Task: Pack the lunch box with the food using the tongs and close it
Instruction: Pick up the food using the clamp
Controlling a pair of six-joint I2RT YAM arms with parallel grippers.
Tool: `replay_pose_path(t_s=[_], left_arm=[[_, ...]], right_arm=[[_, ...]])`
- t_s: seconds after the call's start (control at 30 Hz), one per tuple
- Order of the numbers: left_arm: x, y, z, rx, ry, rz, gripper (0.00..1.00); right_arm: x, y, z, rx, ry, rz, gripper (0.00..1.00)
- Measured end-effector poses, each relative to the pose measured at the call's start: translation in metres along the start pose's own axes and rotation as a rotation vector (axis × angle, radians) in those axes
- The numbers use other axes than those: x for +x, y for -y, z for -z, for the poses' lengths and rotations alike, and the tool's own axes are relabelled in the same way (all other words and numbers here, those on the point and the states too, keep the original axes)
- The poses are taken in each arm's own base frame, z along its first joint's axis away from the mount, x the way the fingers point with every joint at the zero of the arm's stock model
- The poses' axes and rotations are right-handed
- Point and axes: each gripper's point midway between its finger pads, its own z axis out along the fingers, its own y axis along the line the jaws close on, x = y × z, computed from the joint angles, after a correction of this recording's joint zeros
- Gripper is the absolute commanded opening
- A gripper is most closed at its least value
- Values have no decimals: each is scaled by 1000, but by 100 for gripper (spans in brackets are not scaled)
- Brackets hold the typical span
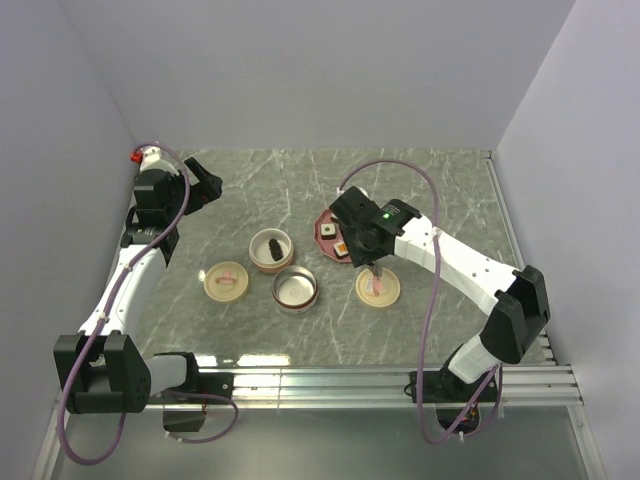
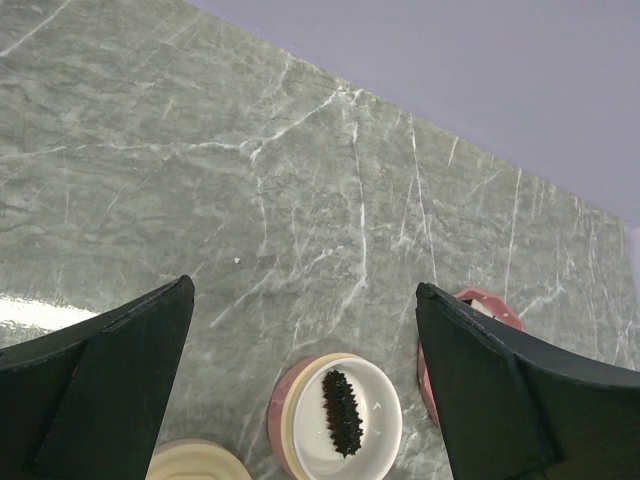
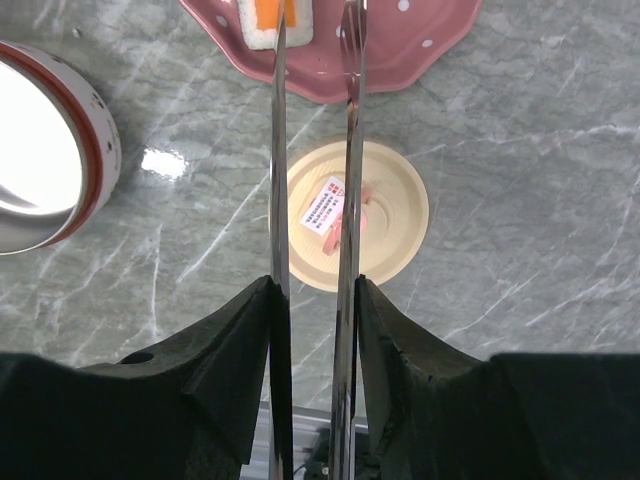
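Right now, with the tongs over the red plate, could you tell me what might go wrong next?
The tongs are pinched only between the fingers of the right gripper, so they may twist or slip. One tong arm seems to lie over the orange-centred piece rather than beside it, so closing might push it across the plate.

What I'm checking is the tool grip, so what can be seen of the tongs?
The tongs are two thin, straight, shiny grey metal arms, near-parallel with a narrow gap. The right end effector clamps them between its black fingers, one outside each arm. They reach above the beige lid toward the red plate; their tips run past the frame's top edge.
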Motion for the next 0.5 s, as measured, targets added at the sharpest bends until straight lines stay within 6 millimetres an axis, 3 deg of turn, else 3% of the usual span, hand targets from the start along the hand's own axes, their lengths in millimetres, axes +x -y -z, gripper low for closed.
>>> replay_pose_path(t_s=[0.5], left_arm=[[0,0,0,0,0,0,100]], right_arm=[[-10,-8,13,-67,59,-27,46]])
